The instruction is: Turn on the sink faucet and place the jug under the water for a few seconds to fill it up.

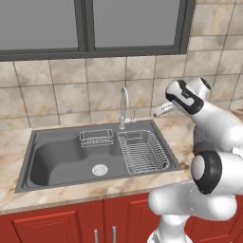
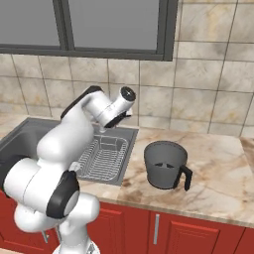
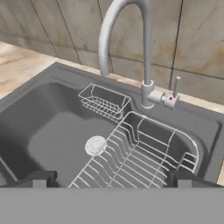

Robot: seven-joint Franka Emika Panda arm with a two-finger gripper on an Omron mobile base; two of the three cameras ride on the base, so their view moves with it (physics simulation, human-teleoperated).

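Note:
The chrome gooseneck sink faucet (image 1: 124, 105) stands at the back rim of the dark grey sink (image 1: 28, 159). In the hand view the faucet (image 3: 145, 57) rises just ahead, its small side lever (image 3: 176, 87) upright to the right of its base. No water shows at the spout. My gripper (image 3: 111, 181) is open and empty, hovering over the wire rack and aimed at the faucet base. In the left base view the gripper (image 1: 160, 111) hangs right of the faucet, apart from it. The dark grey jug (image 2: 164, 166) with its black handle stands upright on the counter right of the sink.
A wire rack (image 1: 142, 152) fills the sink's right part and a small wire basket (image 1: 96, 138) hangs at the back. A round drain (image 1: 99, 169) sits in the basin floor. A tiled wall and window close the back. Marble counter (image 2: 218, 168) spreads around the jug.

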